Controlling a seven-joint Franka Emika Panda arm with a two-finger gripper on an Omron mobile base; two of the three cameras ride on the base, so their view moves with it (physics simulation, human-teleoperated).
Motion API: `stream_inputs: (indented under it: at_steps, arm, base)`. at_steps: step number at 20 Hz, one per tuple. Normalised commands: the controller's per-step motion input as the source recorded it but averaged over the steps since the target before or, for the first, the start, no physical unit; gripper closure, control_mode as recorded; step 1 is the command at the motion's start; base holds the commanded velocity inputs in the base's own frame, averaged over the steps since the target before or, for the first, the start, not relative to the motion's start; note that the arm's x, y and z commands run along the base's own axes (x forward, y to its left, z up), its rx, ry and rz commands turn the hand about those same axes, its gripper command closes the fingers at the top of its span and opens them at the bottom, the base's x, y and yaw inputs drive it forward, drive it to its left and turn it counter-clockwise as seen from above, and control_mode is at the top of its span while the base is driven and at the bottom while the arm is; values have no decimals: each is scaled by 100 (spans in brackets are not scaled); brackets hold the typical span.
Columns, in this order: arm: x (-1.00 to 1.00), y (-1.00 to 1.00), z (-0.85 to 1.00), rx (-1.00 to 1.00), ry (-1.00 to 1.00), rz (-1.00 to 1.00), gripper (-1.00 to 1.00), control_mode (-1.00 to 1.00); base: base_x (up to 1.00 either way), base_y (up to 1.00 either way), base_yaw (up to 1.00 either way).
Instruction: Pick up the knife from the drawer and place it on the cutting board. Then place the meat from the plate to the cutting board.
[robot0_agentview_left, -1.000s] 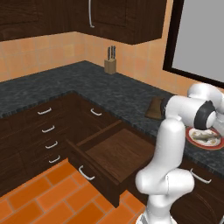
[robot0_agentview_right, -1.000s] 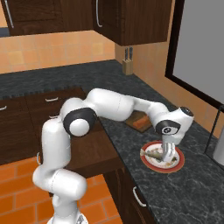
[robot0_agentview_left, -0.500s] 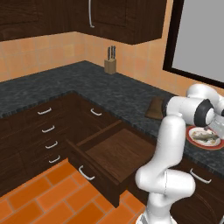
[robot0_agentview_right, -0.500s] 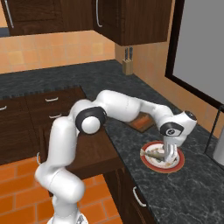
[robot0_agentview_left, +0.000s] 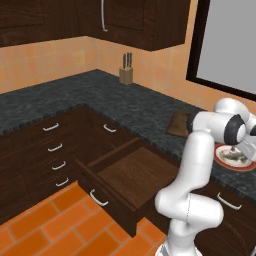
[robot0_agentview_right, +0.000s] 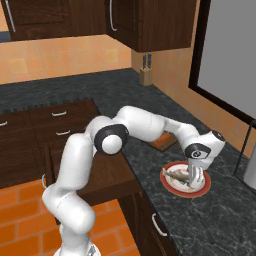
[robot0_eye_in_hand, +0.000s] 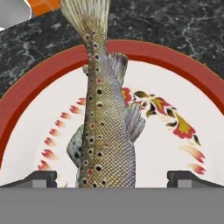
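While the arm reaches across the counter (robot0_agentview_right: 150, 107), we find the gripper (robot0_agentview_right: 195, 176) low over the plate (robot0_agentview_right: 202, 188), its fingers (robot0_eye_in_hand: 43, 178) set wide apart with the meat (robot0_eye_in_hand: 103, 113) — a spotted fish — between them. In the hand view the two tips stand at either side of the fish body and touch neither it nor each other. The meat lies flat on the plate, its tail reaching over the red rim. The plate (robot0_agentview_left: 246, 165) sits near the counter's front edge, partly behind the arm in the left base view. The board (robot0_agentview_right: 165, 140) lies on the counter just beyond the plate, half hidden by the arm; we cannot tell whether the knife is on it. The drawer (robot0_agentview_left: 132, 175) stands pulled out — its wooden floor bare. A knife block (robot0_agentview_left: 125, 75) stands by the far wall.
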Motion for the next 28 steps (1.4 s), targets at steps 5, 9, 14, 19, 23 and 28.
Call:
stream_inputs:
  at_steps: [5,9,14,19,23,28]
  arm:
    - [1,21,-18,0,-3,0,-100,-100]
    - [-13,24,-37,0,-1,-4,100,-100]
    - [-15,34,-15,-1,-5,-7,100,-100]
    - [-4,39,60,-21,-24,-1,100,-100]
    - [21,34,100,-33,-24,6,100,-100]
    - [83,60,64,-38,-24,19,100,-100]
  base:
    - [0,0,0]
    - [0,0,0]
    - [0,0,0]
    - [0,0,0]
    - [0,0,0]
    - [0,0,0]
